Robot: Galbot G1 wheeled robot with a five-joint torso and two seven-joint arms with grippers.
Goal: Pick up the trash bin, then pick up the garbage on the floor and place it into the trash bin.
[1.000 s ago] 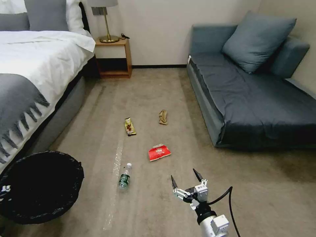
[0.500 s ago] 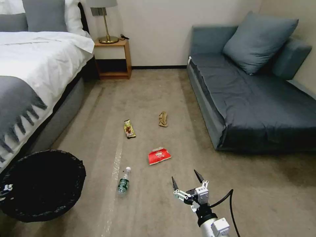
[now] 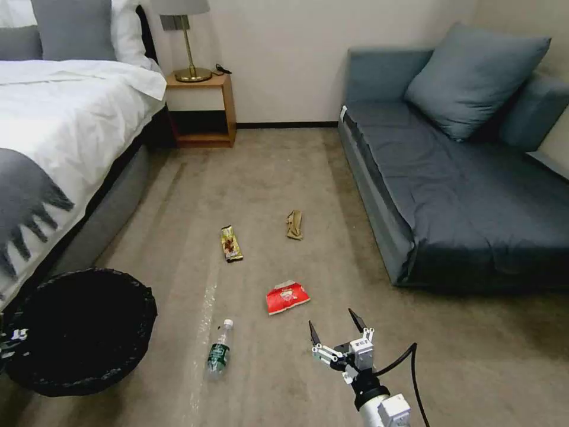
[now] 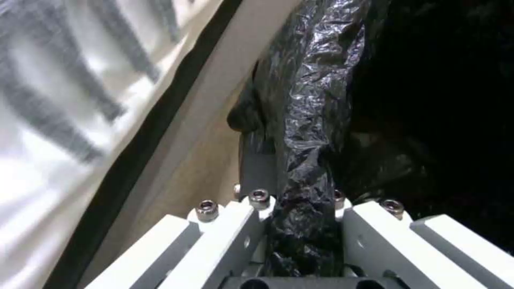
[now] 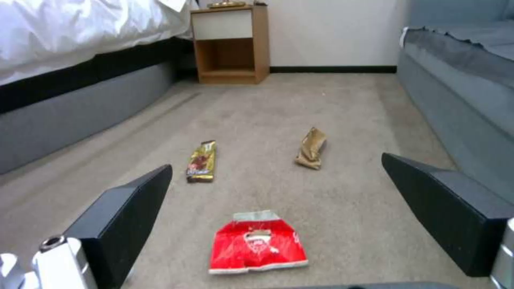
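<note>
The whole head view has slid: the robot is rolling toward the litter. The left gripper (image 4: pixel 300 237) stays clamped on the trash bin (image 3: pixel 83 332) rim, carried low beside the bed (image 3: pixel 65 130). The right gripper (image 3: pixel 336 326), fingers apart, now lines up on the red snack packet (image 5: pixel 258 247) on the floor (image 3: pixel 267 178); pickup seems next.

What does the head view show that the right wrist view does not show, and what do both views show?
Head view alone: the bin at the lower left, beside the bed, gripped at its rim by the left gripper; the bottle lying on the floor; and the right gripper as a whole, open, held above the floor.

Right wrist view alone: its own black fingers close up, spread wide either side of the red packet.

Both: the red packet, the gold bar wrapper, the tan wrapper, the nightstand and the sofa.
</note>
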